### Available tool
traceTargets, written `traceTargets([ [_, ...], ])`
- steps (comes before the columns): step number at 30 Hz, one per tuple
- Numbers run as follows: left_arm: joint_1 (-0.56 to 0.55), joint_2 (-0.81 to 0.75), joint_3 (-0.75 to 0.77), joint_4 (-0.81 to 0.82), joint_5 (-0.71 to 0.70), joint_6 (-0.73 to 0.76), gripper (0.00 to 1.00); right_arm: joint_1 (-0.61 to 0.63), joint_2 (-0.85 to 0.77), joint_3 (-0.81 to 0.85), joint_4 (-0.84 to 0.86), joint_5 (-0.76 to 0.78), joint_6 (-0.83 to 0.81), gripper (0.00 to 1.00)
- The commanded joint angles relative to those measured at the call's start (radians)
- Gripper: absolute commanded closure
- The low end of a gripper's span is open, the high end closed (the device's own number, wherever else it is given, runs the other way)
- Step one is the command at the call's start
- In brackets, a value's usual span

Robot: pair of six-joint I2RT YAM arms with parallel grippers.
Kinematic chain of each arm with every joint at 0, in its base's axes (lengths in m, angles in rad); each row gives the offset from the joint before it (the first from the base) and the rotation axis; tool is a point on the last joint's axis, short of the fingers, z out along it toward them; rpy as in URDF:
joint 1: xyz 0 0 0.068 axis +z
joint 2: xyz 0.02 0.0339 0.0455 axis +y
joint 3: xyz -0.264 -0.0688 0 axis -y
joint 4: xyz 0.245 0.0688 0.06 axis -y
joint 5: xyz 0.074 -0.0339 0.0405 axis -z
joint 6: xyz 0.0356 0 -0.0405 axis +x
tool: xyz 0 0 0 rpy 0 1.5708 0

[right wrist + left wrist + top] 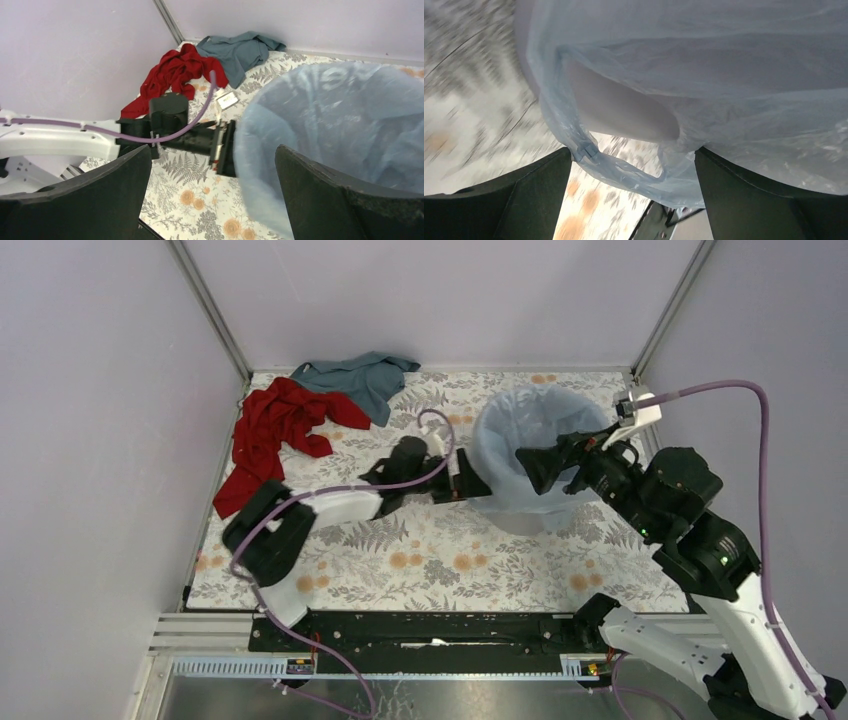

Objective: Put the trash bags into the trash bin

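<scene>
Left tool (634,172) spread; trash bag (724,75) hem hangs between fingers, not pinched. Right tool (212,175) spread above rim. Trash bag lines trash bin (624,110), skirt outside. Film likely light, limp, slippery, tear-prone; pinch bunched hem.

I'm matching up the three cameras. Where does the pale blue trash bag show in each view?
Top external: the trash bag sits right of centre, a pale blue ring.
Left wrist: the bag fills the top and right, hanging down the trash bin wall.
Right wrist: the bag fills the right half, seen from above.
Shared landmark: the floral table cover, in all three.
</scene>
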Motion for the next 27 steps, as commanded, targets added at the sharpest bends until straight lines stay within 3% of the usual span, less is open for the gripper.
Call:
traceTargets([
  [1,-0.058,0.175,0.209,0.217,-0.017,-0.082,0.03,0.002,-0.025,0.010,-0.041,0.036,-0.007,0.00],
  [7,-0.109,0.432,0.494,0.210,-0.008,-0.114,0.03,0.002,-0.067,-0.018,-0.055,0.042,0.004,0.00],
  [12,-0.130,0.407,0.518,0.151,-0.015,-0.056,0.01,0.002,-0.093,-0.017,-0.089,0.079,-0.020,0.00],
  [16,-0.138,0.232,0.394,0.102,0.013,0.058,0.04,0.002,-0.123,-0.034,-0.073,0.122,-0.048,0.00],
  [22,-0.138,-0.189,0.189,-0.009,-0.055,0.203,0.01,0.002,-0.097,-0.040,0.001,0.143,-0.126,0.00],
  [27,-0.138,-0.500,0.198,-0.284,-0.176,0.350,0.01,0.002,-0.057,-0.007,-0.002,0.103,-0.139,0.00],
])
